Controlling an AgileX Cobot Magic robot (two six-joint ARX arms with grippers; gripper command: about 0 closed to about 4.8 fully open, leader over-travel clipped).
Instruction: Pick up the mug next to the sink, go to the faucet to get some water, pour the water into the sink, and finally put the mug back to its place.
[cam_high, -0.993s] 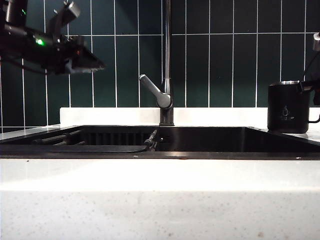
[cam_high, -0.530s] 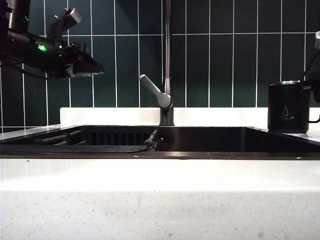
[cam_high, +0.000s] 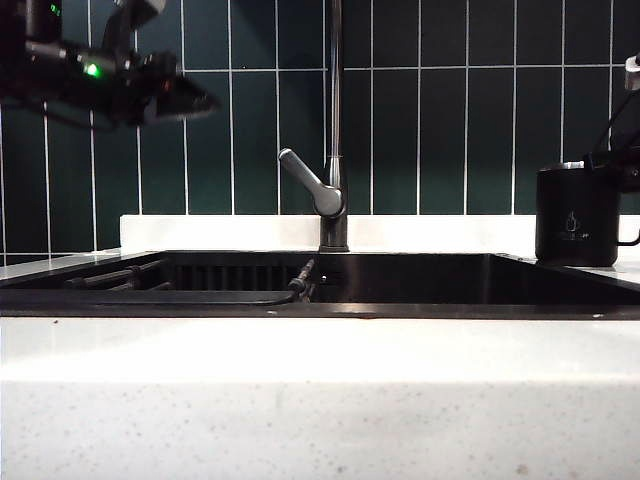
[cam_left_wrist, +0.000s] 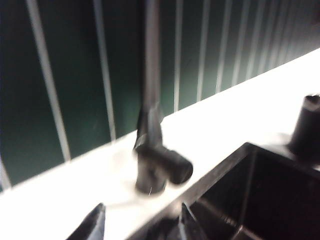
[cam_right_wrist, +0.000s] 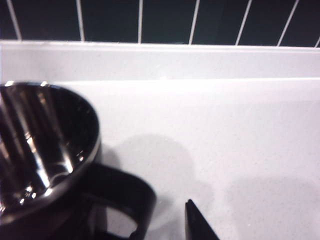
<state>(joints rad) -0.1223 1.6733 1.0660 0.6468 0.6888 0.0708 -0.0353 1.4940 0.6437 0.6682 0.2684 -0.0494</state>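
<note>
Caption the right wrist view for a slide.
Right tool open beside the handle of the steel-lined mug, which stands on the white counter below dark tiles.

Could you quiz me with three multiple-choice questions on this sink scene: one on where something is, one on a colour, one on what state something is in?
1. Where does the mug stand?
A in the sink
B on the counter right of the sink
C under the faucet

2. What colour are the wall tiles?
A dark green
B red
C yellow

3. What does the right gripper hold?
A the mug
B the faucet lever
C nothing

Answers: 1 B, it sits on white stone. 2 A, green with pale grout. 3 C, its one visible finger is beside the handle, not touching it.
</note>
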